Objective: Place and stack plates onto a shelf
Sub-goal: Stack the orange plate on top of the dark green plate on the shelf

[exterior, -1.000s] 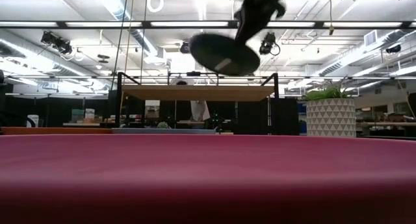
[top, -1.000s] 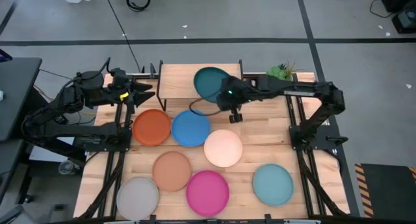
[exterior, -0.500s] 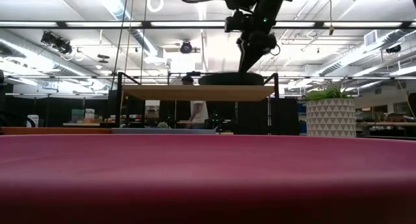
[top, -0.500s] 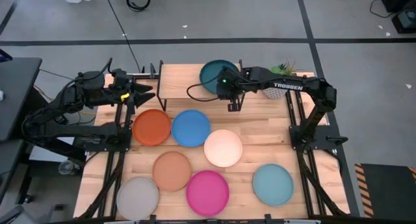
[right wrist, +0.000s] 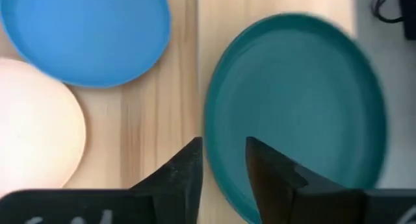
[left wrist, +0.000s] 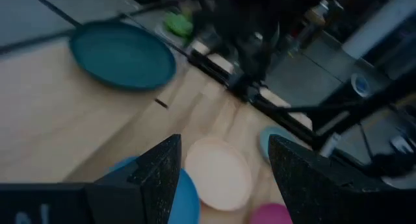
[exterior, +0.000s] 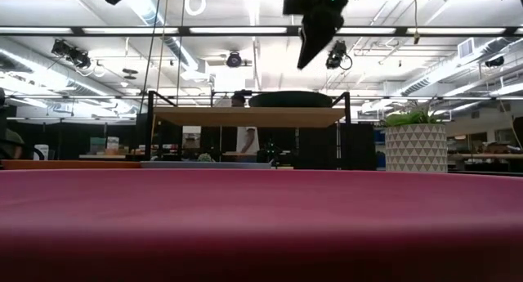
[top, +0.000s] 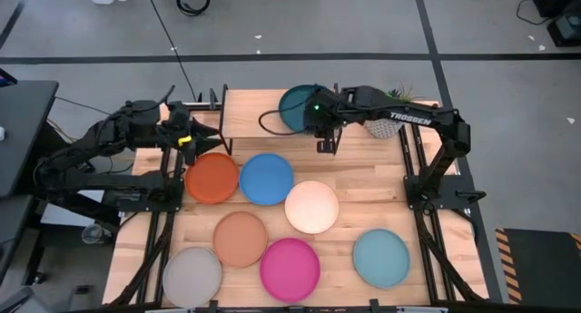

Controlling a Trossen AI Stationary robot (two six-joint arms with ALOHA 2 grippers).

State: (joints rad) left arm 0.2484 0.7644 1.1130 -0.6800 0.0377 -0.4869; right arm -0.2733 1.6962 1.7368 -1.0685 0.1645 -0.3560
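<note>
The dark teal plate lies flat on the right part of the light-wood shelf; in the low view it rests on the shelf board. My right gripper is open and empty, above the plate's near rim, raised clear of it. My left gripper is open and empty at the shelf's left near corner. The orange, blue, cream, tan, magenta, light teal and grey plates lie flat on the slatted tabletop.
A potted plant stands at the table's far right, beside the shelf. The shelf's left half is bare. The magenta plate fills the low view's foreground.
My right gripper has carried the tilted dark teal plate toward the far edge over the shelf, laid it flat on the shelf's right part, let go and risen above it. My left arm has shifted a little toward the table's right.
</note>
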